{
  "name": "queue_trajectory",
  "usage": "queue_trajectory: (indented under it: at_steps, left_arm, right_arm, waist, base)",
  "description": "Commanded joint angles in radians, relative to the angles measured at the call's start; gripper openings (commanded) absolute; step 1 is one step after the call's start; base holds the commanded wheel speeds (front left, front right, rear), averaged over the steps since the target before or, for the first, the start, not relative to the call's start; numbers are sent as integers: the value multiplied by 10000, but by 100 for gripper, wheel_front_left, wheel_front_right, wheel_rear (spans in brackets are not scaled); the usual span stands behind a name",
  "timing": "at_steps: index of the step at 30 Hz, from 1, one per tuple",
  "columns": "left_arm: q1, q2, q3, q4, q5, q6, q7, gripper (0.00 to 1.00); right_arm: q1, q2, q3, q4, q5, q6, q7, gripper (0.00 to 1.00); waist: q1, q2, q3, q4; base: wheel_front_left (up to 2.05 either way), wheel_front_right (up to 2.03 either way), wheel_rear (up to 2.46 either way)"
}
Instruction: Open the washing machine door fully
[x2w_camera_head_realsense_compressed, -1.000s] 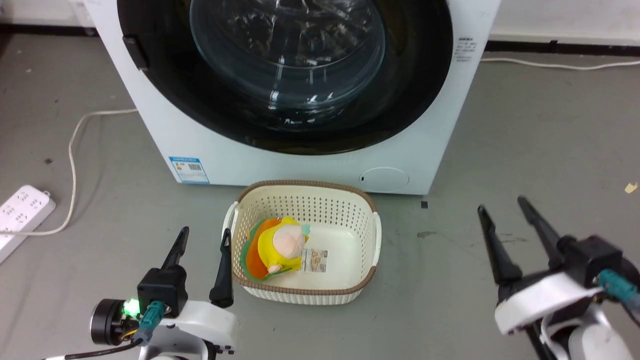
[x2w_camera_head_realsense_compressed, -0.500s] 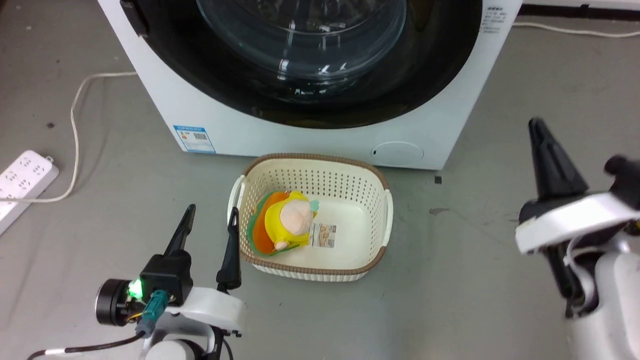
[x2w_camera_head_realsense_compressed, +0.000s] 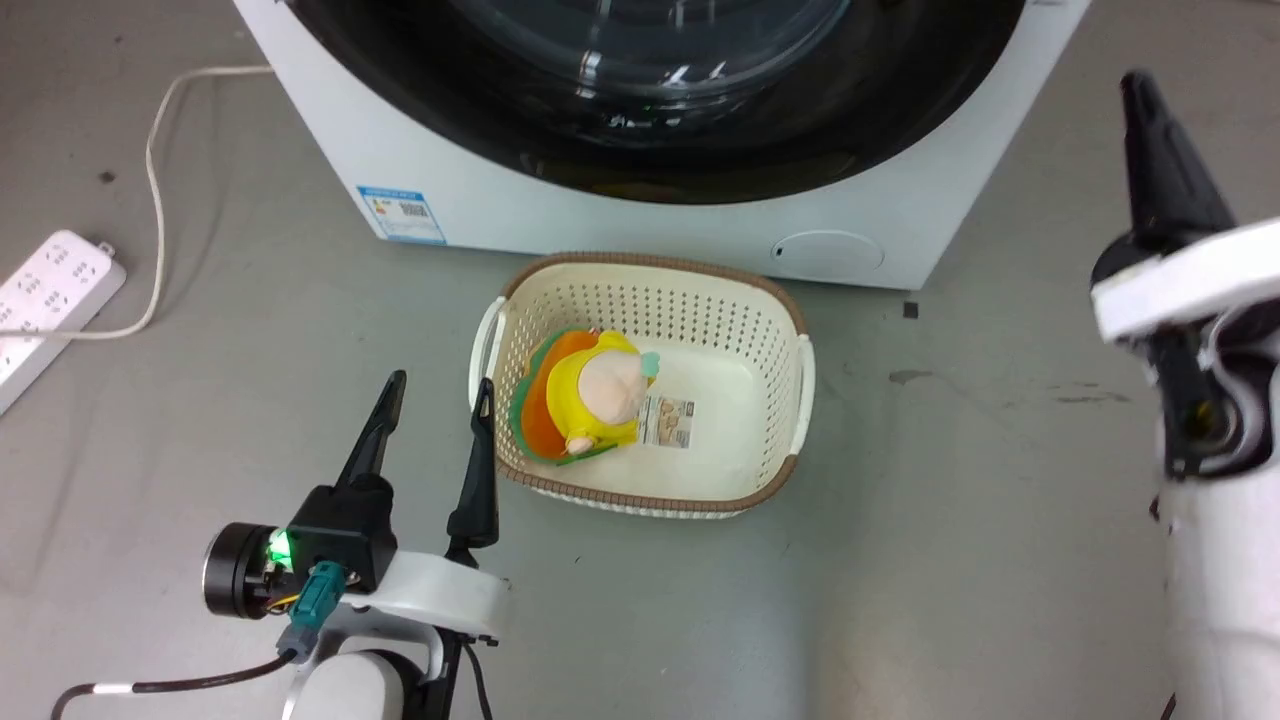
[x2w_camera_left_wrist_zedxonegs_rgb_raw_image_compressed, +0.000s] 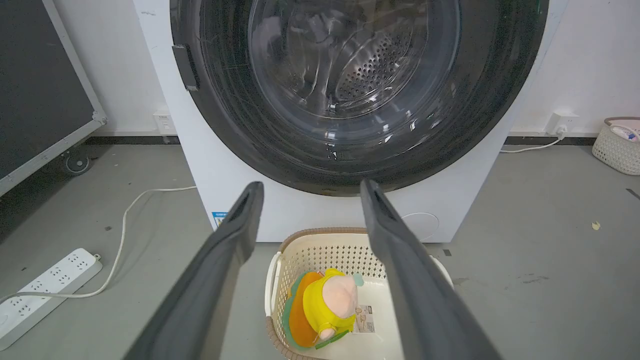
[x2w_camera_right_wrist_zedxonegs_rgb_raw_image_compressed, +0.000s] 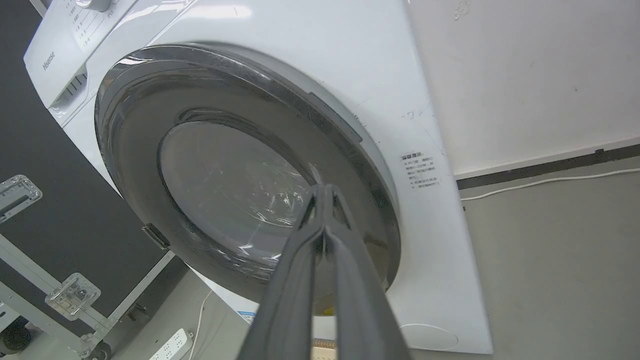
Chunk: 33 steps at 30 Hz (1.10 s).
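— Where's the washing machine door (x2w_camera_left_wrist_zedxonegs_rgb_raw_image_compressed: 350, 95)?
— Closed, flat against the front of the washing machine (x2w_camera_head_realsense_compressed: 620, 228). A basket (x2w_camera_head_realsense_compressed: 650, 300) with a yellow toy (x2w_camera_head_realsense_compressed: 590, 395) sits on the floor just in front.
— And the grippers?
— The left gripper (x2w_camera_head_realsense_compressed: 441, 385) hangs beside the basket, fingers apart, holding nothing. The right gripper (x2w_camera_right_wrist_zedxonegs_rgb_raw_image_compressed: 324, 192) points at the door, fingers pressed together, empty.

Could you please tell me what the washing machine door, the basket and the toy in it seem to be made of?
The washing machine door: glossy black ring, probably plastic, around a clear bowl, likely glass, given sharp reflections. The basket: cream moulded plastic, perforated walls, brown woven-look rim. The toy: probably plush fabric; matt, soft, rounded.
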<state>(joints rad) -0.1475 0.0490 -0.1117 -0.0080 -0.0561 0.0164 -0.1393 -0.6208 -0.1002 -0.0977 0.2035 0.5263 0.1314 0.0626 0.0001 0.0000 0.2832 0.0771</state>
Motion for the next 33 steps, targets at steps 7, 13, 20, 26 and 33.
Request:
queue_trajectory:
  at_steps: [7, 13, 20, 26, 33]
  left_arm:
    - [-359, 8, -166, -84, -142, 133, -234, 100]
    - [-557, 9, -256, -116, -194, 157, -360, 100]
    - [-776, 9, -426, -136, -271, 197, -505, 100]
    - [-928, 10, -596, -130, -347, 253, -630, 100]
    - [-1113, 10, -805, -83, -462, 317, -777, 100]
  right_arm:
    - [-1549, -83, -471, 910, 835, -4, 420, 0]
    - [-2753, -179, -810, 1714, 1533, -4, 968, 0]
    - [-4230, -385, -1521, 3287, 2346, -5, 1764, 0]
    - [-5604, -761, -2049, 4999, 2801, -5, 2871, 0]
    - [-7071, -1172, -2570, 6553, 3290, -6, 3907, 0]
  waist:
    - [-1, 0, 462, 259]
    - [-1, 0, 845, 401]
    - [-1, 0, 1251, 575]
    - [-1, 0, 1587, 733]
    - [-1, 0, 1946, 918]
  base:
    - [0, 0, 0]
    - [0, 0, 0]
    - [0, 0, 0]
    - [0, 0, 0]
    - [0, 0, 0]
